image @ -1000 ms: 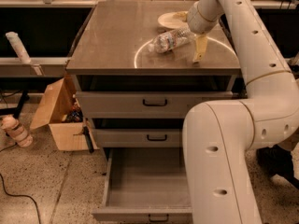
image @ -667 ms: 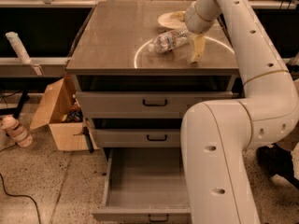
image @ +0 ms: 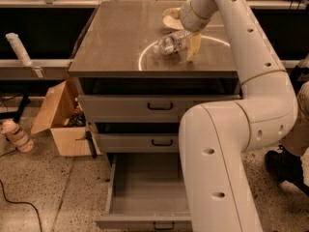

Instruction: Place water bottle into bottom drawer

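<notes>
The water bottle lies on its side on the grey cabinet top, inside a bright ring of light. My gripper reaches down from the white arm and sits at the bottle's right end, touching or just beside it. The bottom drawer is pulled out wide below the cabinet front, and its tray holds nothing. Its small black handle shows at the front edge. The arm's large lower link covers the drawer's right part.
A white shallow bowl stands just behind the gripper. The two upper drawers are shut. An open cardboard box and a wrapped roll are on the floor at left. A person's dark shoe is at right.
The arm's wrist and the gripper have shifted left, closing in on the bottle's right end. The bottle has barely moved.
</notes>
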Tool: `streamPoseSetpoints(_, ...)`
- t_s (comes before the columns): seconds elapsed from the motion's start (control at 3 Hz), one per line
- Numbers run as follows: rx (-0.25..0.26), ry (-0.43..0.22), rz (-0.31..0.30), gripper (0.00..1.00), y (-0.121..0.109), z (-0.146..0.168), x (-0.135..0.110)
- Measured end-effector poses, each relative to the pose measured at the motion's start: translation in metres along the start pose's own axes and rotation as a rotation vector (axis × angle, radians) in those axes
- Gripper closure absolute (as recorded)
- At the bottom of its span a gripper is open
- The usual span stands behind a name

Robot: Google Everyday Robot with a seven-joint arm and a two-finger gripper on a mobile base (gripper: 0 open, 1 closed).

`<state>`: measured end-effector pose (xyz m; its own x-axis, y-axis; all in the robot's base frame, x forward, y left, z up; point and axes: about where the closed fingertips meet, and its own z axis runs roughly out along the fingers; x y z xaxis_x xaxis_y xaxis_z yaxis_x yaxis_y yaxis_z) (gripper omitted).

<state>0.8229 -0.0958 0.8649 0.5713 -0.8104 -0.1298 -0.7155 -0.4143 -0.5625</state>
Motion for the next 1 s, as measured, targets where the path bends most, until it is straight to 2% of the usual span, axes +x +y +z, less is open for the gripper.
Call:
streamPoseSetpoints(0.33,0.0,0.0,0.0,0.0,0.0,0.0,0.0)
streamPoseSetpoints(0.67,0.0,0.0,0.0,0.19,0.0,0.0,0.0)
streamPoseSetpoints(1.0,0.0,0.0,0.0,0.42,0.0,0.0001,0.0)
